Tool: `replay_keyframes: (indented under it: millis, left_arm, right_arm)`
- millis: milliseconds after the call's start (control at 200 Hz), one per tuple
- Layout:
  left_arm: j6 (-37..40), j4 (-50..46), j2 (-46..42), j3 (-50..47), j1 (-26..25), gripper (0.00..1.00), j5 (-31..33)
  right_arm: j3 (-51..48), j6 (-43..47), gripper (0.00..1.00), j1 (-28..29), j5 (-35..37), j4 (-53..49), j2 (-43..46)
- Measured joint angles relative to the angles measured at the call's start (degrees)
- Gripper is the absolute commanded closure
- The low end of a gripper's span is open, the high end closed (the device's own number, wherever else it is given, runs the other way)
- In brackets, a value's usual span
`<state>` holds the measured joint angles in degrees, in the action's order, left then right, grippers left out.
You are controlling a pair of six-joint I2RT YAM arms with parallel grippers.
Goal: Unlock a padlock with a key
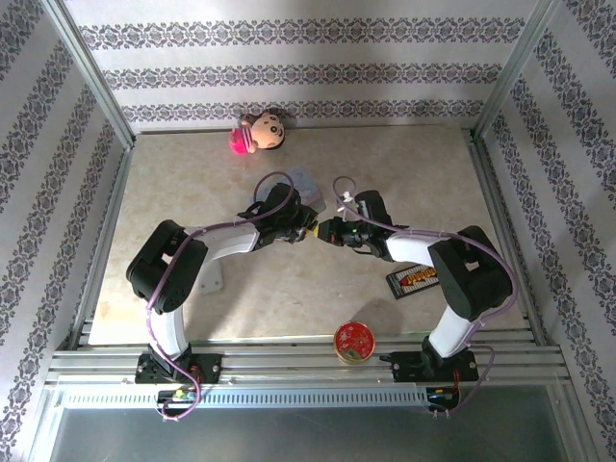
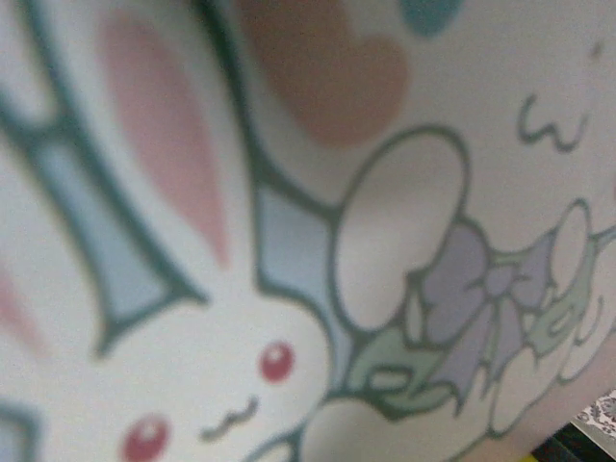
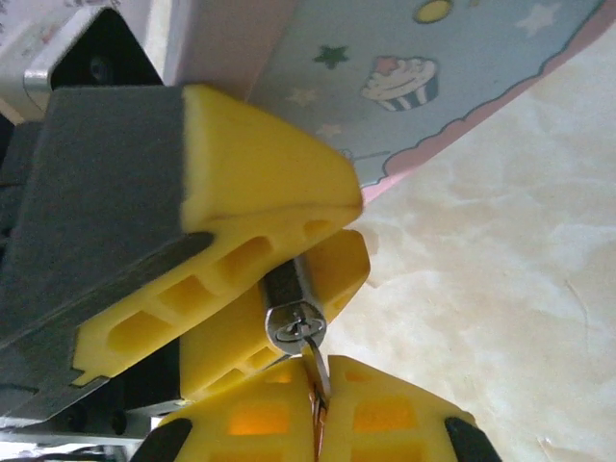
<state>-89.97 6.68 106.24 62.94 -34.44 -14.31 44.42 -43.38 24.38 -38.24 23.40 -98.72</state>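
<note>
The padlock (image 3: 292, 306), a small dark block with a silver keyway face, sits clamped between the yellow fingers of my left gripper (image 3: 351, 229). My right gripper (image 3: 320, 373) is shut on the key (image 3: 317, 364). The key's thin metal blade points up, and its tip meets the keyway. In the top view the left gripper (image 1: 310, 229) and right gripper (image 1: 331, 231) meet tip to tip over the middle of the table. The padlock's loop is hidden inside the left fingers.
A pale blue printed box (image 1: 303, 180) lies just behind the grippers; its bunny print (image 2: 289, 241) is blurred in the left wrist view. A doll head (image 1: 260, 132) sits at the back, a black card (image 1: 414, 280) under the right arm, and a red round tin (image 1: 353, 342) near the front rail.
</note>
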Motion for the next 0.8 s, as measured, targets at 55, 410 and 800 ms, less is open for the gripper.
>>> replay_keyframes:
  millis: [55,410,800]
  left_arm:
    - [0.02,0.59,0.0,0.04,0.02,1.0,0.26]
    - [0.55,6.01,0.17,-2.51,0.33,1.0,2.16]
    - [0.61,16.28,0.72,-6.97,0.35,0.97,1.2]
  right_arm:
    - [-0.79,-6.91,1.0,-1.36,-3.61,6.01,-2.23]
    - [-6.03,-46.45,1.0,-2.89,-9.16,40.26,-13.38]
    - [-10.97,-67.69,1.0,1.27,4.63,47.32,-12.11]
